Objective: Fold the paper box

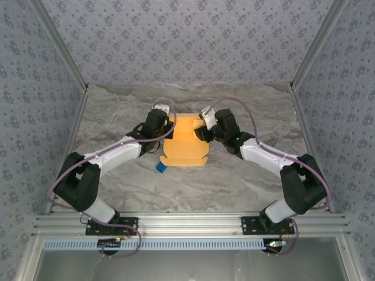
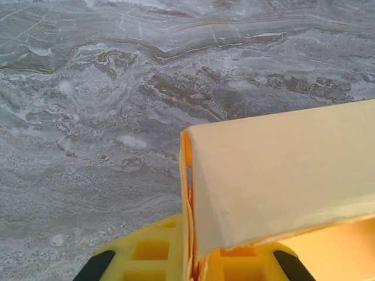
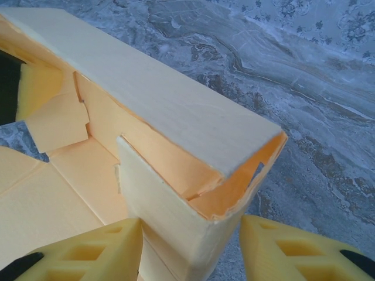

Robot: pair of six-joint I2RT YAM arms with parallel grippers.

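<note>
Top external: matte yellow-orange card paper box [image 1: 186, 143], blue cube [image 1: 161, 168] at 7 o'clock; left gripper [image 2: 190, 260] pinches its wall, right gripper [image 3: 190, 234] spread astride corner.

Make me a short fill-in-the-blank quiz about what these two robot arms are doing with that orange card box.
1. The left gripper is pinched ____ on a thin wall of the paper box.
2. The right gripper stands ____, its fingers either side of a box corner.
3. The small cube beside the box's near edge is ____.
4. The box lies on a table patterned like ____.
Missing words: shut; open; blue; marble.
</note>
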